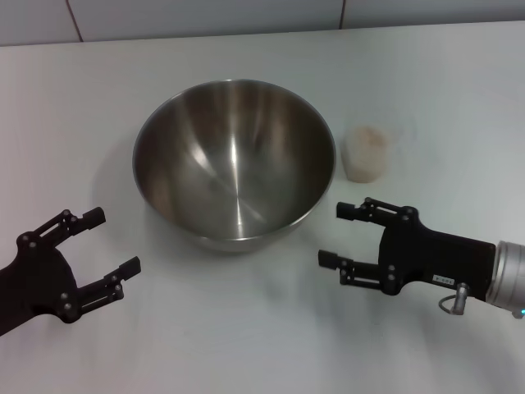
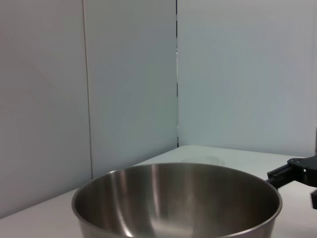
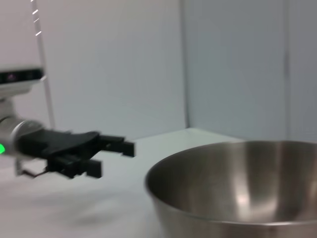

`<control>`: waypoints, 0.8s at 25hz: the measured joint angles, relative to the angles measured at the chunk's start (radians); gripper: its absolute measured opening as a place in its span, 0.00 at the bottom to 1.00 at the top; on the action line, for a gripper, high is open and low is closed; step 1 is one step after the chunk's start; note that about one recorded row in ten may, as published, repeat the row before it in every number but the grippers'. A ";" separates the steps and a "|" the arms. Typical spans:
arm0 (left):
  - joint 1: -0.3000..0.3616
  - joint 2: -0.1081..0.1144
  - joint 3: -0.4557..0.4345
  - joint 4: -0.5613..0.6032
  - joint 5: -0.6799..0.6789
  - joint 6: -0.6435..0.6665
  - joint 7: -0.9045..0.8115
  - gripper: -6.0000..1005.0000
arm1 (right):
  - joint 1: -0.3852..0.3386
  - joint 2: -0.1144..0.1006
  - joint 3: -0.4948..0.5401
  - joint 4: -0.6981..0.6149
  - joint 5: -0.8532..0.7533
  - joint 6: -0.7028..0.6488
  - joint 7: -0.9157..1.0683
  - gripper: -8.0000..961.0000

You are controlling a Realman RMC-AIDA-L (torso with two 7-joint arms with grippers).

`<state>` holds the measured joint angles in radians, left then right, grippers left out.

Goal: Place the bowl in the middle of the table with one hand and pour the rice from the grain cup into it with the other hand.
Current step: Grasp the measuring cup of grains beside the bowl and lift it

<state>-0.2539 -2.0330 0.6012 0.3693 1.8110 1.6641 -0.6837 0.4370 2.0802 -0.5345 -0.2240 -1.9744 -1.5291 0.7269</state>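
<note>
The bowl (image 1: 235, 164) is brushed, glossy steel with streaked reflections, the cup (image 1: 364, 153) frosted translucent plastic over pale grainy rice (image 1: 365, 136), the table (image 1: 246, 328) smooth matt white, and both grippers (image 1: 90, 260) (image 1: 344, 236) matt black.

A plain white surface (image 1: 246, 328) is seen filling most of the head view, smooth and evenly lit, with soft, faint shadows cast on it. Along its far edge a pale wall (image 1: 205, 16) is met, divided by thin dark seams into panels. In the wrist views the same light grey wall panels (image 2: 129, 84) are shown rising straight behind the surface, and a corner is formed where two walls meet (image 2: 177, 74).
</note>
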 joint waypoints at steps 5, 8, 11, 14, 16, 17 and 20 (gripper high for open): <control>-0.003 -0.003 -0.005 0.002 -0.001 0.000 -0.010 0.83 | -0.054 0.005 0.236 0.179 0.000 0.004 -0.255 0.80; -0.008 0.000 -0.011 0.004 -0.001 0.000 -0.029 0.83 | -0.098 0.007 0.386 0.295 0.001 0.022 -0.427 0.80; -0.012 0.005 -0.013 0.005 -0.001 0.000 -0.039 0.83 | -0.148 0.010 0.551 0.426 0.001 0.070 -0.590 0.80; -0.016 0.008 -0.013 0.005 -0.001 -0.001 -0.039 0.83 | -0.174 0.012 0.626 0.497 0.001 0.113 -0.663 0.80; -0.017 0.008 -0.013 0.005 -0.001 -0.001 -0.039 0.83 | -0.190 0.012 0.674 0.537 0.002 0.138 -0.706 0.80; -0.018 0.009 -0.013 0.005 -0.001 -0.001 -0.039 0.83 | -0.190 0.012 0.674 0.537 0.002 0.138 -0.706 0.80; -0.018 0.011 -0.013 0.005 -0.001 0.000 -0.039 0.83 | -0.218 0.012 0.747 0.588 0.002 0.164 -0.755 0.80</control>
<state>-0.2715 -2.0218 0.5887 0.3744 1.8100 1.6643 -0.7226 0.2185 2.0926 0.2125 0.3641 -1.9725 -1.3652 -0.0281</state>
